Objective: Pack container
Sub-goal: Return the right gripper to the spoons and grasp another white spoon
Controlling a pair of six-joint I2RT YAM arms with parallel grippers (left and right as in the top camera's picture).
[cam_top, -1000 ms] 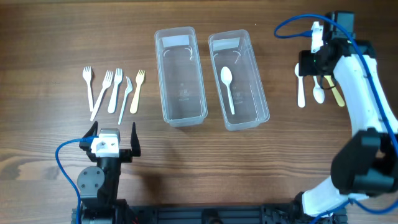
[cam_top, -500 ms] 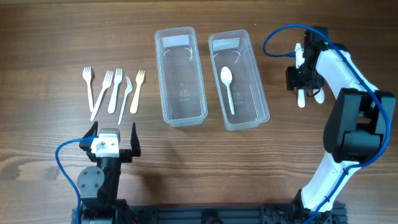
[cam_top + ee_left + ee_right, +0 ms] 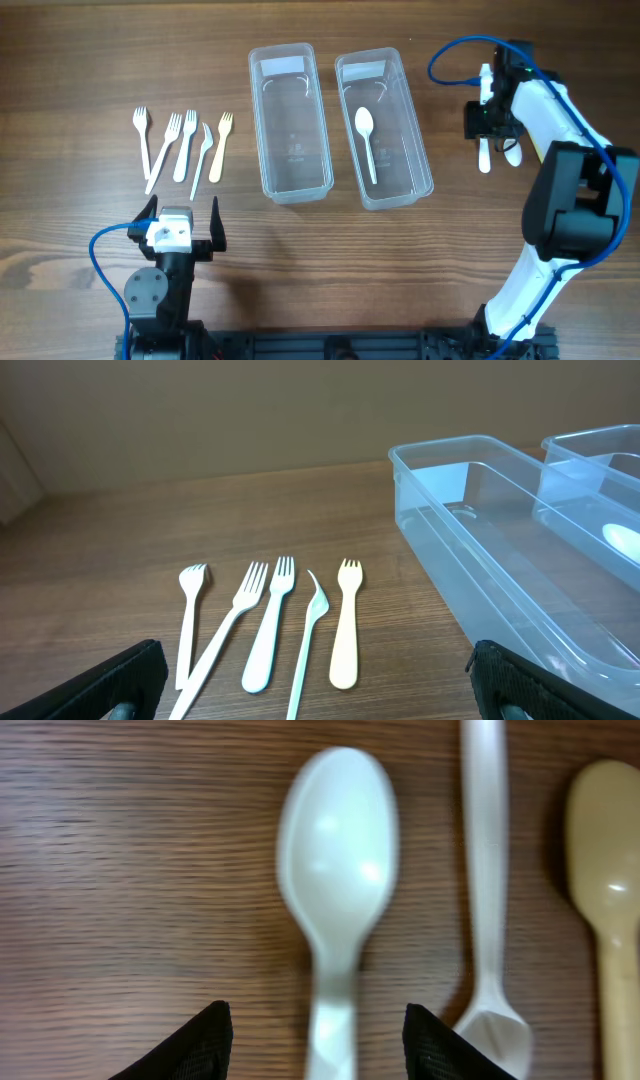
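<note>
Two clear plastic containers stand mid-table: the left one [image 3: 290, 125] is empty, the right one [image 3: 383, 130] holds a white spoon [image 3: 366, 140]. Several forks [image 3: 185, 145] lie in a row at the left, also in the left wrist view [image 3: 270, 625]. More spoons lie at the right [image 3: 485, 158]. My right gripper [image 3: 487, 125] is open, its fingertips straddling the handle of a white spoon [image 3: 337, 870] without closing on it. A second white spoon [image 3: 487, 870] and a cream spoon [image 3: 605, 840] lie beside it. My left gripper [image 3: 180, 225] is open and empty near the front edge.
The left container's wall [image 3: 470, 560] and the right container's corner [image 3: 600, 470] show in the left wrist view. Blue cables loop by both arms. The right arm [image 3: 560, 150] stretches along the table's right side.
My right arm has lowered over the spoons at the right, and the gripper now sits low around one white spoon's handle. The left arm has not moved.
</note>
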